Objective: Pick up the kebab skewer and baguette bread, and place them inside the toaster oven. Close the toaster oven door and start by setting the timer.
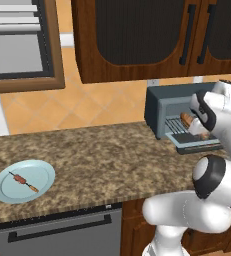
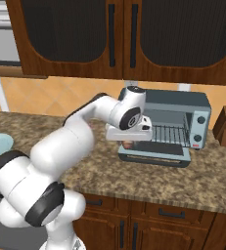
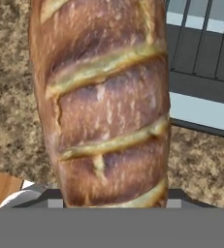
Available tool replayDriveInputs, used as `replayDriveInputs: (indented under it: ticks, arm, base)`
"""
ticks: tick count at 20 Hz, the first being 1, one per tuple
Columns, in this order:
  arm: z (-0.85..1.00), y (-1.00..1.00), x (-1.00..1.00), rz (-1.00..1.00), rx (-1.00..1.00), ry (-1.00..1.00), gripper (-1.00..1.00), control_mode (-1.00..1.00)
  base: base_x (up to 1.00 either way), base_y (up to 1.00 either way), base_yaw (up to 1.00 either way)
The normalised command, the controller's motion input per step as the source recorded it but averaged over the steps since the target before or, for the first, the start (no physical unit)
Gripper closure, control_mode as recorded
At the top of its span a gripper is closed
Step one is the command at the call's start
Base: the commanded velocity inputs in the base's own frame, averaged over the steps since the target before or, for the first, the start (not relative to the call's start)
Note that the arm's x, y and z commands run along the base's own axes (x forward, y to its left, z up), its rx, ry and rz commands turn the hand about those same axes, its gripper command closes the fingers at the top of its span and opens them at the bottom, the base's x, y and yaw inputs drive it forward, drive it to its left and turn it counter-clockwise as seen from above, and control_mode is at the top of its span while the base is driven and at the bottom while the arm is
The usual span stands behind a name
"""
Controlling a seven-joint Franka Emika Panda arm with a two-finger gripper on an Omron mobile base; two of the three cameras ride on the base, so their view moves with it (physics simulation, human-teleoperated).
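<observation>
Speckled stone bench (image 1: 97, 155), skewer (image 1: 23, 181) lying on pale blue plate (image 1: 42, 170) far left, pincer (image 1: 196, 131) clamped on baguette (image 3: 104, 101) just before open toaster oven (image 2: 192, 110), door (image 2: 153, 155) dropped flat.

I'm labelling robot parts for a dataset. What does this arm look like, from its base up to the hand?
The arm is built of glossy white, rounded, tube-like segments joined by dark grey to black bands at the joints. A black ring circles one joint near the wrist. The hand is a flat white block. No cables or markings are visible, and its fingertips cannot be made out.
</observation>
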Motion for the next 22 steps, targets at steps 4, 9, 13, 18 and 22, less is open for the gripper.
replayDriveInputs:
  ticks: [4,9,13,18,22]
  arm:
    - [-0.01,-0.01,0.37,0.0,-0.05,0.0,1.0,-1.0]
    - [0.0,-0.07,0.32,0.0,0.0,0.0,1.0,-1.0]
    - [-0.13,-0.23,0.36,0.0,0.0,0.0,1.0,-1.0]
    - [-0.21,-0.24,0.33,0.0,0.0,-0.02,1.0,-1.0]
    - [-0.02,-0.12,0.26,0.0,0.0,-0.05,1.0,-1.0]
  base:
    - [0.0,0.0,0.0]
    - [0.0,0.0,0.0]
    - [0.0,0.0,0.0]
    - [0.0,0.0,0.0]
    - [0.0,0.0,0.0]
